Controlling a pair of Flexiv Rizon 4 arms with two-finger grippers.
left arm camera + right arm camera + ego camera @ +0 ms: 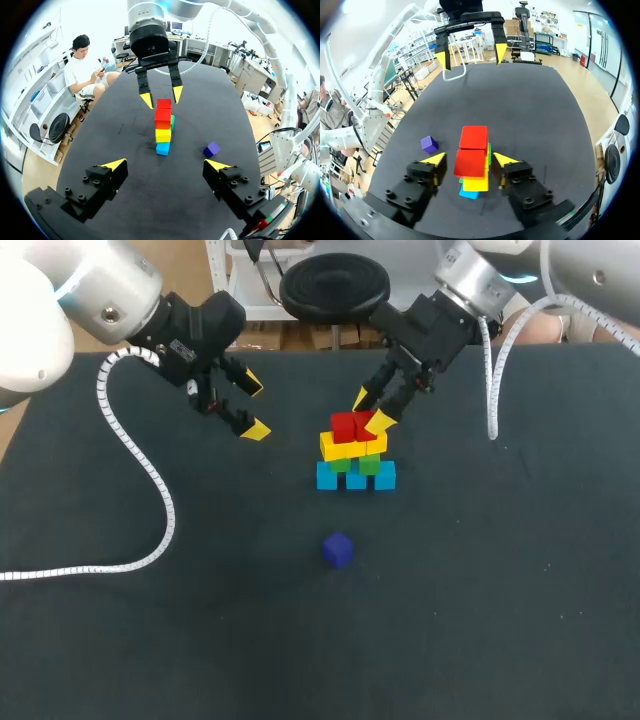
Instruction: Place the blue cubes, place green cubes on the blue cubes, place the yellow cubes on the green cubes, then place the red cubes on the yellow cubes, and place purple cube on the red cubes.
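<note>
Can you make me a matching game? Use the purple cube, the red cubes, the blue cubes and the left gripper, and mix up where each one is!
Things:
1. purple cube
2. red cubes
3. blue cubes
4. left gripper

Places:
A. at the bottom of the stack
B. up in the air beside the stack, open and empty
C. alone on the table, apart from the stack
D. on top of the stack

Pairs: 1-C, 2-D, 3-A, 4-B

- I see the dark table (480, 620) evenly and brightly lit, its surface matte.
- Shadows under the stacked cubes (355, 455) are soft; light probably comes from overhead.
- My wrist views wash out white far off.
</note>
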